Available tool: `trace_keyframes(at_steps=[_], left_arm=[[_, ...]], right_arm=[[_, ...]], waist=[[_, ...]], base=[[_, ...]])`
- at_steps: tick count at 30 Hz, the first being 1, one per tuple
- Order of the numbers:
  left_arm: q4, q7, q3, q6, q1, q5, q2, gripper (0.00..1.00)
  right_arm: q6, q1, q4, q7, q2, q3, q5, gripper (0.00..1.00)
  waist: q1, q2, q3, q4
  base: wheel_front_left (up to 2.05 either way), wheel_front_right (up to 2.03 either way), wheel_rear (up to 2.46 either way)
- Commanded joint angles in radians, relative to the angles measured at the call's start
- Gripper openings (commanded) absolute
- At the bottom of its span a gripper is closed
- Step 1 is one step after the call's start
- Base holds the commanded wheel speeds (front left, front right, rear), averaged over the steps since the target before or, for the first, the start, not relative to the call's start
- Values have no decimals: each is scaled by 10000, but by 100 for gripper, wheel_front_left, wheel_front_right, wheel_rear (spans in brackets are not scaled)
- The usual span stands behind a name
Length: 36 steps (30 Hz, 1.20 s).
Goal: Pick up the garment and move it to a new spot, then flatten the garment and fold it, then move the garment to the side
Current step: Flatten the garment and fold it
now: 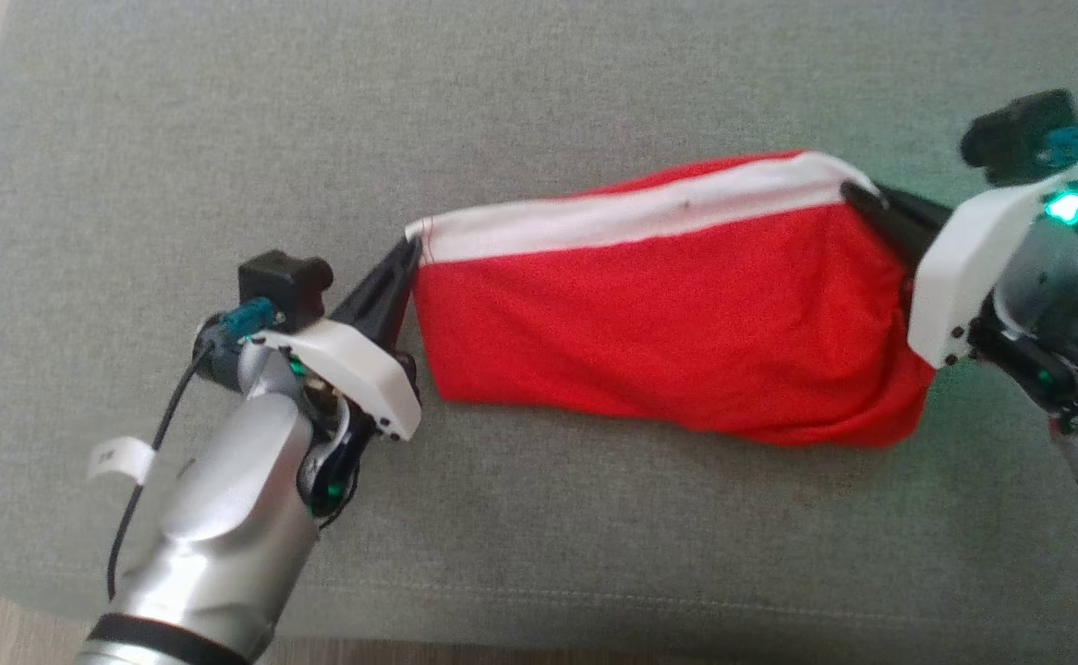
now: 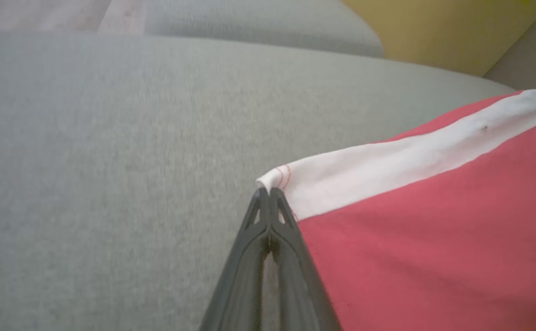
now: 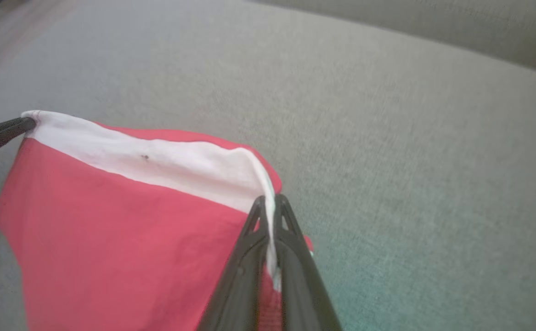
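Here left gripper (image 1: 412, 246) and right gripper (image 1: 849, 191) each clamped on opposite garment (image 1: 668, 342) corners; bare cushion (image 1: 502, 92) all round.

One red garment (image 1: 668, 342) is counted on one grey cushion (image 1: 539, 83); one white band (image 1: 631, 214) is borne along its upper edge, and one dark speck (image 1: 685, 200) is seen on it. Two claws are counted, the left claw (image 1: 406, 249) and the right claw (image 1: 857, 194), each with two dark fingers (image 2: 245, 257). One white tag (image 1: 121, 457) is counted on one black cable (image 1: 155, 443). A second grey cushion (image 2: 258, 27) and one yellow surface (image 2: 447, 32) are seen in the left wrist view
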<state>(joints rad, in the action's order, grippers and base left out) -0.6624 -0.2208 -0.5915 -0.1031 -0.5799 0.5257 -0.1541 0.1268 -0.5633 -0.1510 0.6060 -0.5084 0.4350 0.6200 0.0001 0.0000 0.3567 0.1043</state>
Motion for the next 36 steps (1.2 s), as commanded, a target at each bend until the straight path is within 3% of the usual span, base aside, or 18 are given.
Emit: trace_keyframes(at_steps=[1, 4, 6, 11, 17, 25, 30, 36], left_arm=[[344, -121, 431, 60, -315, -121, -317, 0], [997, -287, 613, 291, -206, -283, -523, 0], [1985, -367, 869, 592, -23, -494, -769, 0], [3929, -400, 1341, 1084, 512, -775, -1200, 0], [6428, -243, 1668, 1768, 1474, -997, -1759, 0], [9290, 891, 1853, 2556, 2515, -1106, -2396, 0], [9488, 1359, 1834, 2430, 1954, -984, -2441, 0], [7682, 1299, 1932, 1732, -298, -561, -1941, 0]], right_arm=[[39, 121, 413, -140, -121, -86, -75, 0], [39, 588, 941, -1076, -30, -594, -615, 0], [39, 1140, 1553, -2081, 311, -1307, -1336, 0], [39, 2221, 2520, -3160, 1274, -2599, -2384, 0], [39, 3522, 4335, -3334, 2210, -3492, -3293, 0], [39, 4372, 6059, -2890, 2781, -3978, -3719, 0], [39, 3663, 5915, -2777, 2750, -3994, -3561, 0], [39, 1433, 4506, -3045, 2476, -3671, -3093, 0]], waist=[[-1, 0, -94, -25], [-1, 0, -384, -116], [-1, 0, -750, -243], [-1, 0, -1434, -498], [-1, 0, -2209, -822], [-1, 0, -2528, -1069], [-1, 0, -2330, -1039], [-1, 0, -1907, -883]], base=[[0, 0, 0], [0, 0, 0], [0, 0, 0], [0, 0, 0], [0, 0, 0], [0, 0, 0], [0, 0, 0], [0, 0, 0]])
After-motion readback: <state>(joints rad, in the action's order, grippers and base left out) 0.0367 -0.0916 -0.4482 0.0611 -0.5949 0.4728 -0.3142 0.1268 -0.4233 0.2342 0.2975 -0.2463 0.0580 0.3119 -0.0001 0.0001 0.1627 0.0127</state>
